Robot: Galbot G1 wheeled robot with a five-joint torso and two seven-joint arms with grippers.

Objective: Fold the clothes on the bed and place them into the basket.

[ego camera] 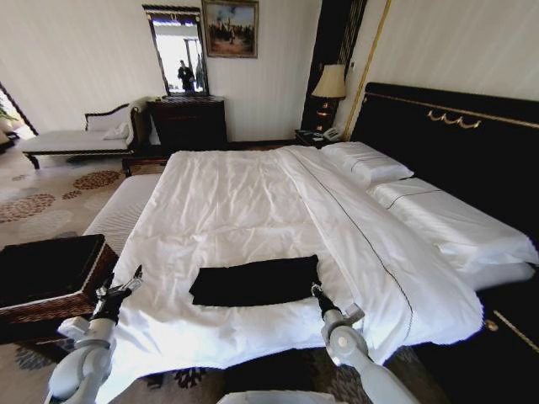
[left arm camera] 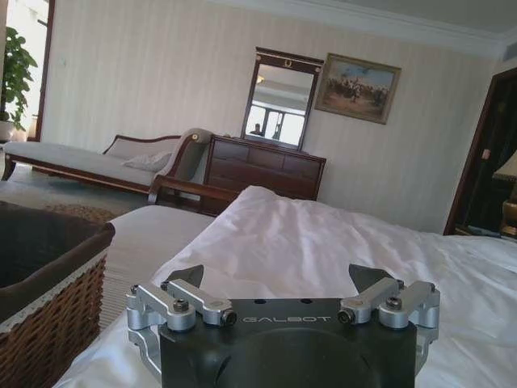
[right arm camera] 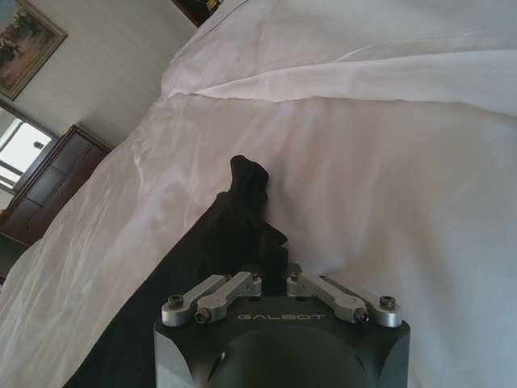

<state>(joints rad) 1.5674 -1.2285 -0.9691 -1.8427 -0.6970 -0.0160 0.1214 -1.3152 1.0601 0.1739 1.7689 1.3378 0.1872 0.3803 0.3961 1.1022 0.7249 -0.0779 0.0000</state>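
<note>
At the far left, the basket (ego camera: 50, 282) stands on a dark stand beside the bed (ego camera: 253, 202), its dark lining showing inside the woven wall; in the left wrist view its wicker side (left arm camera: 48, 323) sits just beside the duvet edge. Next to it, at the bed's near left corner, the left gripper (ego camera: 126, 284) hovers over the white duvet with its jaws spread wide and nothing between them; the left wrist view shows its two fingers (left arm camera: 187, 276) well apart above bare bedding.

Toward the middle of the near part of the bed lies the black T-shirt (ego camera: 257, 281), folded into a long flat band running left to right across the duvet. At the shirt's right end sits the right gripper (ego camera: 317, 290). In the right wrist view its linkages are drawn in close together and the jaws are clenched on the dark cloth (right arm camera: 234, 234), a bunched edge of which stands up just beyond the fingertips against the white duvet.

Farther right, the pillows (ego camera: 370, 164) lie against the black headboard (ego camera: 455, 143).
</note>
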